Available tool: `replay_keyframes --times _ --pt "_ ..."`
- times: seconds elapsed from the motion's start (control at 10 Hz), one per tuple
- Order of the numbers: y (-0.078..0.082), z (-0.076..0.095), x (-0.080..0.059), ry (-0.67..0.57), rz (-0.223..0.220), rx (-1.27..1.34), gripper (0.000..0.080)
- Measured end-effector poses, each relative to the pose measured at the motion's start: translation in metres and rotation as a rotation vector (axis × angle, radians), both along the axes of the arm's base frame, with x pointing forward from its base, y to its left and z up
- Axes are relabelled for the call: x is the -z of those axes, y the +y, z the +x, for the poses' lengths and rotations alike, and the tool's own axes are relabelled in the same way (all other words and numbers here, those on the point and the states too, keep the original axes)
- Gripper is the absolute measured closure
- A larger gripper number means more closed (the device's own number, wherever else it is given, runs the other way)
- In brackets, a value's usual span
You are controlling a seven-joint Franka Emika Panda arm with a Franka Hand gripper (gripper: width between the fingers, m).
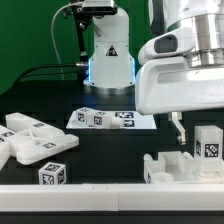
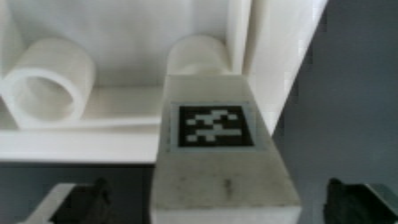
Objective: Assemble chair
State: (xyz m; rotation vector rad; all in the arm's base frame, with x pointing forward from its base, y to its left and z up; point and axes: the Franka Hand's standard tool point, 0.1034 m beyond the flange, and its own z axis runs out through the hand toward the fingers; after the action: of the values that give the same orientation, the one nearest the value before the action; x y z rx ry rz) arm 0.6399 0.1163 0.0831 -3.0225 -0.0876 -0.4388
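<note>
The chair is in loose white pieces. A white post with a square marker tag lies between the fingers of my gripper, which is open, with a dark gap on each side of the post. Beyond the post a white chair piece with a rounded peg shows in the wrist view. In the exterior view one pale grey finger hangs just to the left of an upright tagged white piece at the right. The other finger is hidden.
A low white notched piece sits at the front right. Several tagged white chair pieces lie at the exterior view's left, with a small tagged block in front. The marker board lies before the robot base.
</note>
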Motion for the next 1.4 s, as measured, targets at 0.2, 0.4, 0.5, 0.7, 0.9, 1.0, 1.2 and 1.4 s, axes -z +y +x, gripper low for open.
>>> replay_keyframes --times 0.2,0.4,0.5,0.7,0.9,1.0,1.2,1.4 --pt "0.008 -0.002 0.0 0.122 0.019 0.02 0.016" --pt "0.007 -0.007 0.005 0.205 0.02 0.015 0.0151" --pt "0.006 -0.003 0.002 0.177 0.021 0.018 0.0151" --pt "0.006 -0.004 0.004 0.182 0.025 0.042 0.0232" --pt "0.003 -0.003 0.004 0.194 0.047 0.164 0.0498" --pt "0.002 -0.003 0.005 0.199 0.054 0.203 0.0498" --pt "-0.005 0.005 0.007 0.234 0.104 0.454 0.0509" --pt "-0.006 0.006 0.008 0.266 0.184 0.777 0.051"
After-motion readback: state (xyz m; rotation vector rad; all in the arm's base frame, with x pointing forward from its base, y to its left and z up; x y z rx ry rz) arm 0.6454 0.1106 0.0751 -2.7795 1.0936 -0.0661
